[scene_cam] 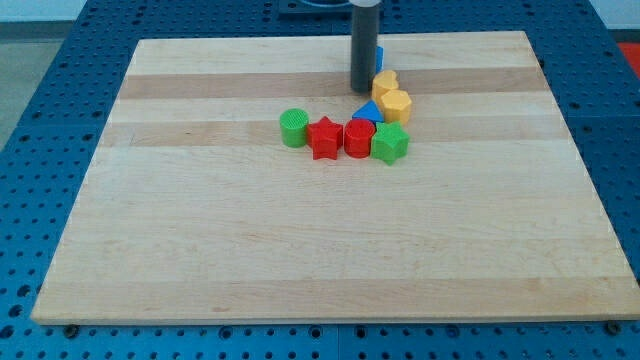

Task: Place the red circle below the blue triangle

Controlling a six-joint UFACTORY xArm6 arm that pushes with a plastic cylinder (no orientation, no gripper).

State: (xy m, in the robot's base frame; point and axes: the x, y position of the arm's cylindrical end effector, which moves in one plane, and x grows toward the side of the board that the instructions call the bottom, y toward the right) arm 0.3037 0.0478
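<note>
Obstacles: my tip (361, 91) meets yellow blocks (391, 98) rightward, blue triangle (368, 111) below. Red circle (359, 137) boxed between red star (324, 138), green star (390, 143). I find passage along the view's bottom.

Red circle (359, 138) touching blue triangle (368, 111), just below.

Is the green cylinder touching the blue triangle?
No, the green cylinder stands at the left end of the row, apart from the blue triangle, with the red star between them.
</note>
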